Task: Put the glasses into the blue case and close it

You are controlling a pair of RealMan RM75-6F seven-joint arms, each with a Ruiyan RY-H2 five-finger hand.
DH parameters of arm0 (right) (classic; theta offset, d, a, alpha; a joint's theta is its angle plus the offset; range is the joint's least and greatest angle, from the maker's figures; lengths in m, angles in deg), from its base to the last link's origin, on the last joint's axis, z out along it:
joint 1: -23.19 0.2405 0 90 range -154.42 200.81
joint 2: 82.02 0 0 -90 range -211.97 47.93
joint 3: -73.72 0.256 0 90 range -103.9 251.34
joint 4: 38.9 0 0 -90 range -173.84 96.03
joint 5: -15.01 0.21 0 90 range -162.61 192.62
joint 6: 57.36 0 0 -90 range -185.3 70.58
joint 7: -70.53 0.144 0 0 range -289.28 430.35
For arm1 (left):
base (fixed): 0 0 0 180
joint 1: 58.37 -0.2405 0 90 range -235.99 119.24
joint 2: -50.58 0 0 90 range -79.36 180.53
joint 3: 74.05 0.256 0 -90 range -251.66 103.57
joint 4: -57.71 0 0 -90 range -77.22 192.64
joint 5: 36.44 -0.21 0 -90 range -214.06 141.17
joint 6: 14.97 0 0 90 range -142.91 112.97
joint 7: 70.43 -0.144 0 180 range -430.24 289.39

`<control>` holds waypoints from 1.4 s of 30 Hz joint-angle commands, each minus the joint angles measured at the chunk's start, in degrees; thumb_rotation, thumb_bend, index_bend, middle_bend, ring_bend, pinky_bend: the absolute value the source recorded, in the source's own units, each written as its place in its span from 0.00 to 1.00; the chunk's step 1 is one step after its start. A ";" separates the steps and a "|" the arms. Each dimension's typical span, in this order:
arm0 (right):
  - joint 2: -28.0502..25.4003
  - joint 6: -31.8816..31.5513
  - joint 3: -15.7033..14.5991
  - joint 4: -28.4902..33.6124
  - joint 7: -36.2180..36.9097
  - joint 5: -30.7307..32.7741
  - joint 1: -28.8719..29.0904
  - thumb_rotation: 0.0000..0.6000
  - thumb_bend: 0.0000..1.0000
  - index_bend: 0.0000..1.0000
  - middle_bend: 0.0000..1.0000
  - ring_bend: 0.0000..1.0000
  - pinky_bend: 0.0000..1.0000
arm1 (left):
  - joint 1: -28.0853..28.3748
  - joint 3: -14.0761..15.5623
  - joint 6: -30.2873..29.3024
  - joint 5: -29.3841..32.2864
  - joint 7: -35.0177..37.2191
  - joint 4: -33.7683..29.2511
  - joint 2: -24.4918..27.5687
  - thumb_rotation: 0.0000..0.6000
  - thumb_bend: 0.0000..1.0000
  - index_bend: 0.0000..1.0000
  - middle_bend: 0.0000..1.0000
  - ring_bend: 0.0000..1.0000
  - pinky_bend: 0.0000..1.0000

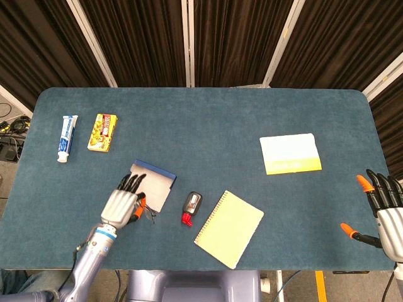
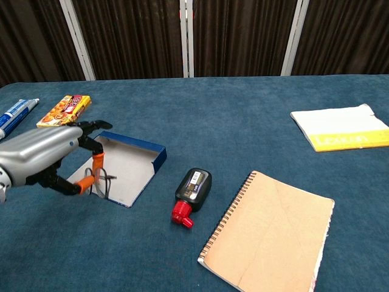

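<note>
Glasses (image 2: 102, 180) pinched between the orange-tipped thumb and finger of the left hand (image 2: 45, 159), lifted off the cloth and hanging tilted over the near edge of the blue case (image 2: 130, 167); thin dark frame only partly visible under the hand in the head view (image 1: 148, 212), lenses too small to make out there; case lying open and flat, pale inside, blue wall raised along its far side, just right of the left hand (image 1: 121, 202); right hand (image 1: 384, 214) far off at the table's right edge, holding nothing, fingers spread apart and pointing up the table, seen only from the head camera; small black bottle with a red cap (image 2: 190, 194) lying on its side just right of the case, cap toward the near edge; spiral notebook (image 2: 270, 230) beside that, tilted, well apart from the case; white and yellow booklet (image 2: 339, 126) further right and back; toothpaste tube (image 1: 66, 137) and yellow snack box (image 1: 103, 131) side by side near the left end of the blue table (image 1: 208, 119); dark curtains behind.
</note>
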 commanded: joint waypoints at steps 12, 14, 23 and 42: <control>0.67 1.63 0.81 0.13 -2.04 2.67 0.60 1.00 0.00 0.00 0.00 0.00 0.00 | 8.72 -5.95 8.78 1.84 4.70 11.84 -2.03 1.00 0.51 0.61 0.00 0.00 0.00; 0.66 1.76 0.98 0.11 -2.12 3.17 0.63 1.00 0.00 0.00 0.00 0.00 0.00 | 9.31 -5.87 9.46 2.05 5.20 13.52 -2.82 1.00 0.51 0.61 0.00 0.00 0.00; 1.13 2.81 1.27 -0.22 -3.10 4.69 0.93 1.00 0.00 0.00 0.00 0.00 0.00 | 11.86 -4.54 11.13 -1.09 10.11 23.76 -6.00 1.00 0.51 0.62 0.00 0.00 0.00; 1.28 3.19 1.25 -0.20 -3.32 5.00 1.06 1.00 0.00 0.00 0.00 0.00 0.00 | 10.88 -1.63 6.74 -6.77 16.71 25.76 -4.61 1.00 0.13 0.00 0.00 0.00 0.00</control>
